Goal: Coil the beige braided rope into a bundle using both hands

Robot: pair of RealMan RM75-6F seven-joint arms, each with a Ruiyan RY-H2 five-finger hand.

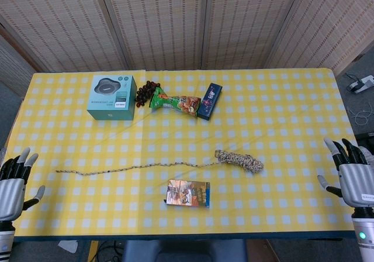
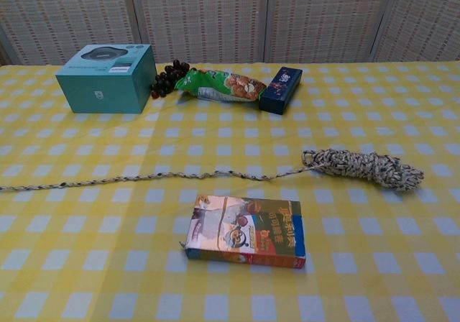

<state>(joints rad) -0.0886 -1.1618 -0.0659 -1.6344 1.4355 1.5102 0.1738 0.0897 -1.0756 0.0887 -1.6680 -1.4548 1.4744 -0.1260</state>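
Note:
The beige braided rope [image 1: 175, 165] lies on the yellow checked table [image 1: 280, 116]. Its right end is bunched in a small bundle [image 1: 239, 161], and a long thin tail runs left to about the table's left third. In the chest view the bundle [image 2: 363, 167] sits at the right and the rope tail [image 2: 144, 177] crosses the middle. My left hand [image 1: 14, 183] hovers at the table's left front corner, fingers spread, holding nothing. My right hand [image 1: 352, 175] is off the right front corner, fingers apart and empty. Neither hand touches the rope. The chest view shows no hand.
A teal box [image 1: 112, 97], dark grapes [image 1: 146, 92], a green snack bag [image 1: 174, 103] and a dark blue box [image 1: 210, 101] stand in a row at the back. A colourful small box [image 1: 188, 193] lies just in front of the rope's middle.

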